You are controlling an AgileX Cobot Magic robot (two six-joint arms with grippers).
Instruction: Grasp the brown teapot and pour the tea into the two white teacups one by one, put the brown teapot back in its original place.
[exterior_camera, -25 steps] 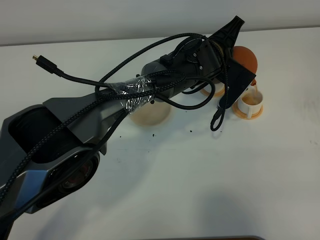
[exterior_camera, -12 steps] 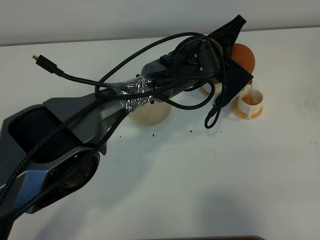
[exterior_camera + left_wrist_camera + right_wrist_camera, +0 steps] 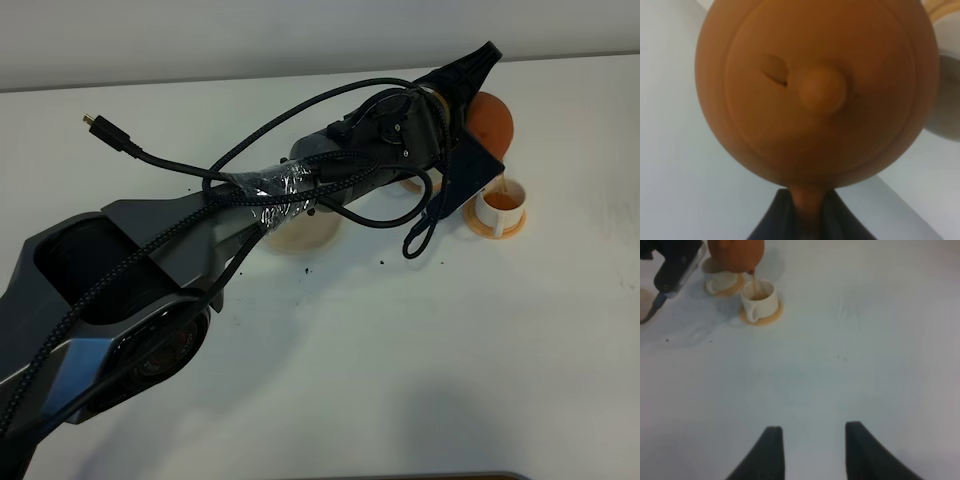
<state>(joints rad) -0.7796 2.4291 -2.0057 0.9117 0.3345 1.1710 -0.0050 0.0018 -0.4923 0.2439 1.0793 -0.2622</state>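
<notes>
Now: teapot tipped over one cup, tea running

Grip: the left gripper (image 3: 807,220) is closed on the straight handle of the brown teapot (image 3: 491,121). The left wrist view shows the handle pinched between the two dark fingers (image 3: 771,225), with the lid knob facing the camera.

Position: the left arm reaches across to the right side of the table (image 3: 450,350). The teapot is held in the air, tilted, with its spout down over the first teacup (image 3: 500,204). A thin stream of tea (image 3: 754,284) falls from the spout into this cup, and the liquid inside reads orange-brown. The cup sits on its orange-tan saucer (image 3: 772,317).

The second teacup (image 3: 720,281) stands just beside the first on its own saucer. In the high view the arm mostly hides it. Contents: cannot tell.

The pale beige coaster (image 3: 300,230) lies well apart from the teapot, partly under the arm.

On the right gripper (image 3: 812,427) the jaws stand apart with nothing between them, over the table and well away from the cups.
</notes>
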